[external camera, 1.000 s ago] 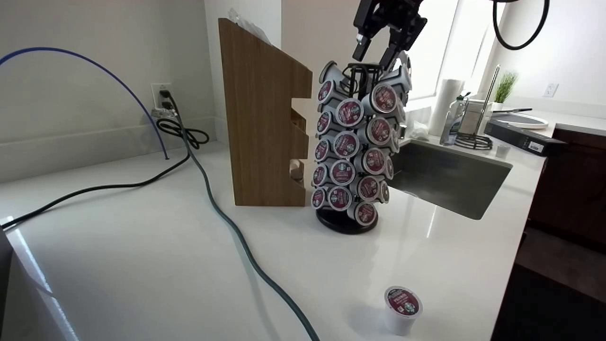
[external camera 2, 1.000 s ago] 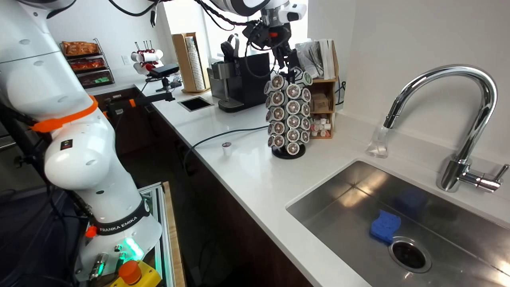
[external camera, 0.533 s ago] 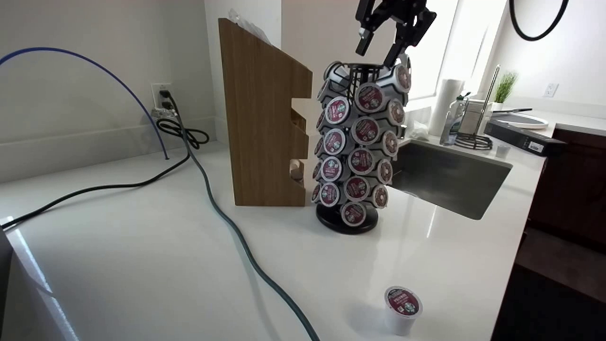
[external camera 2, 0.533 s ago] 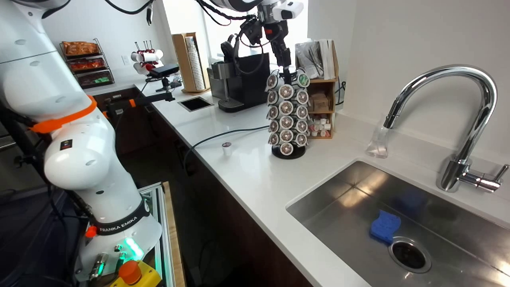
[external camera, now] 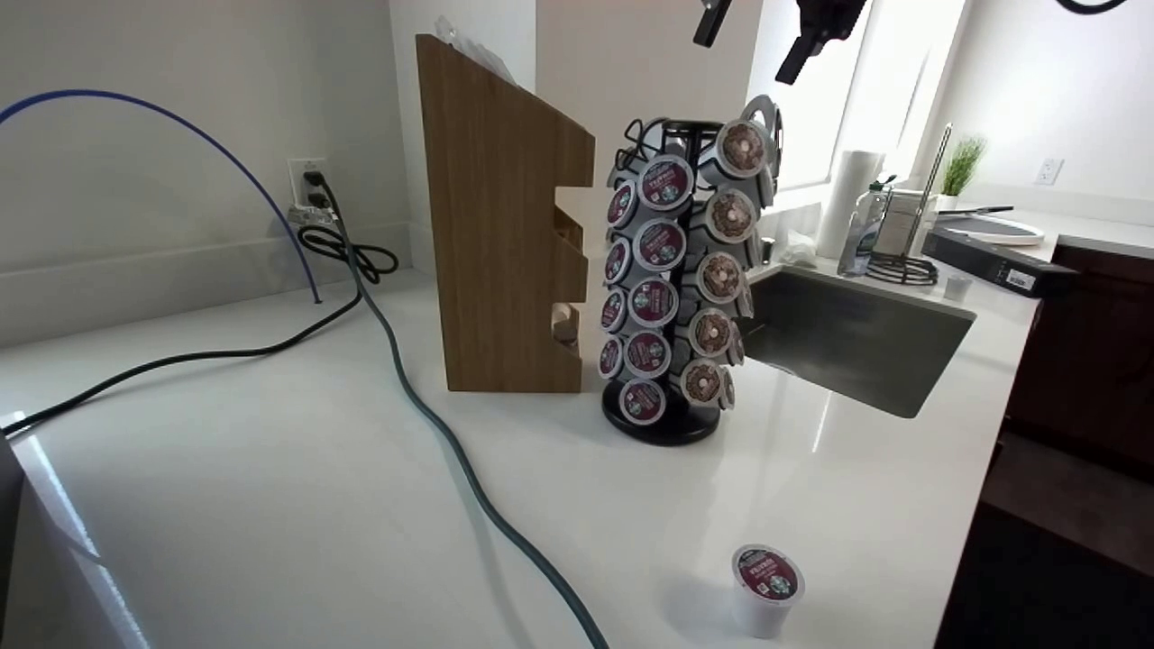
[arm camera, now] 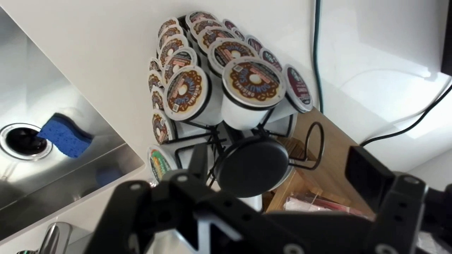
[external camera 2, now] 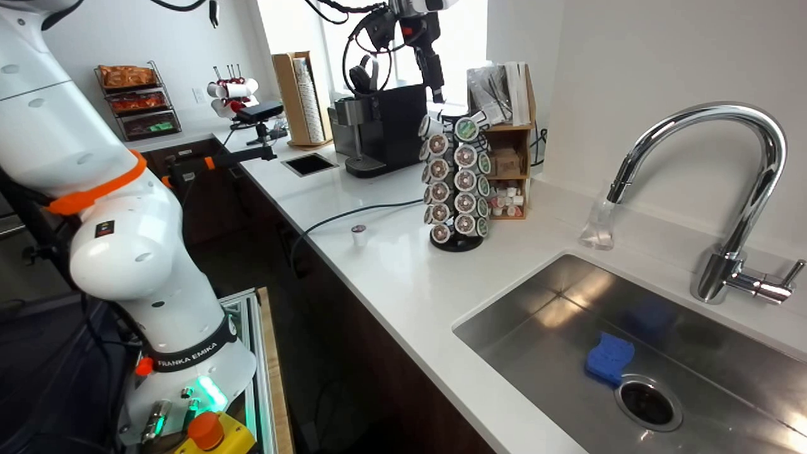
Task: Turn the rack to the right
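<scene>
The rack, a black wire carousel (external camera: pixel 654 302) full of coffee pods, stands upright on its round dark base beside the wooden block. It also shows in an exterior view (external camera 2: pixel 465 180), with a green-lidded pod at its top front. In the wrist view I look down on its round black top (arm camera: pixel 252 165), with an empty wire loop (arm camera: pixel 319 141) sticking out beside it. My gripper (arm camera: pixel 277 160) is open and empty, its fingers wide apart. In both exterior views the gripper (external camera: pixel 746 59) is above the rack's top and apart from it.
A slanted wooden block (external camera: pixel 505 234) stands close beside the rack. A single loose pod (external camera: pixel 766 586) stands on the white counter. A sink (external camera 2: pixel 567 302) with a blue sponge (external camera 2: pixel 609 358) and a coffee machine (external camera 2: pixel 384 132) are nearby. A cable (external camera: pixel 451 442) crosses the counter.
The rack has turned; its front pods have moved left in both exterior views, bringing brown-lidded pods round. My gripper has risen away from the rack's top and stayed open.
</scene>
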